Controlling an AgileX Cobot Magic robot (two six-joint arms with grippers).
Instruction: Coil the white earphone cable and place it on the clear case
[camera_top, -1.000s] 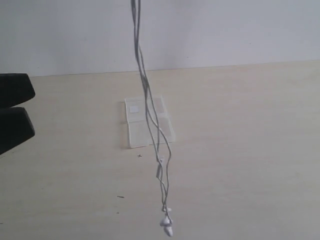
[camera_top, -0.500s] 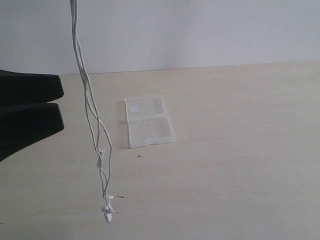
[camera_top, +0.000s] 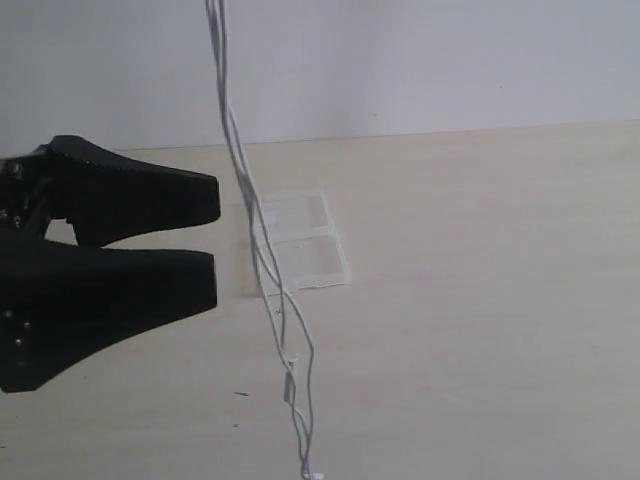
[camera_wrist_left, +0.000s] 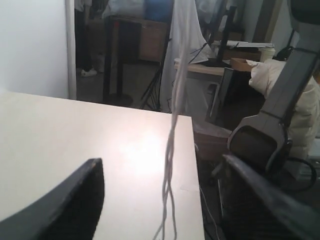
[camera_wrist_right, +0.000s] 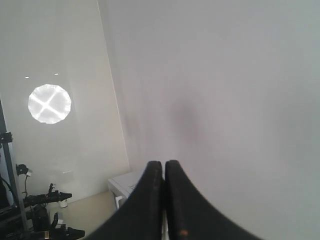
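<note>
The white earphone cable (camera_top: 232, 130) is hanging in a long loose twist from above the exterior view. It is crossing in front of the clear case (camera_top: 305, 235), which is lying bare on the worktop (camera_top: 480, 300). The left gripper (camera_top: 214, 238) is holding its jaws wide apart beside the strands. The right gripper (camera_wrist_right: 164, 167) is pressing its jaws together, though no wire is showing there. Nothing is coiled yet. The likely failure is the released jaws closing on one strand or on air, since so thin a free-hanging wire is apt to sway, leaving slack trailing off the case.
</note>
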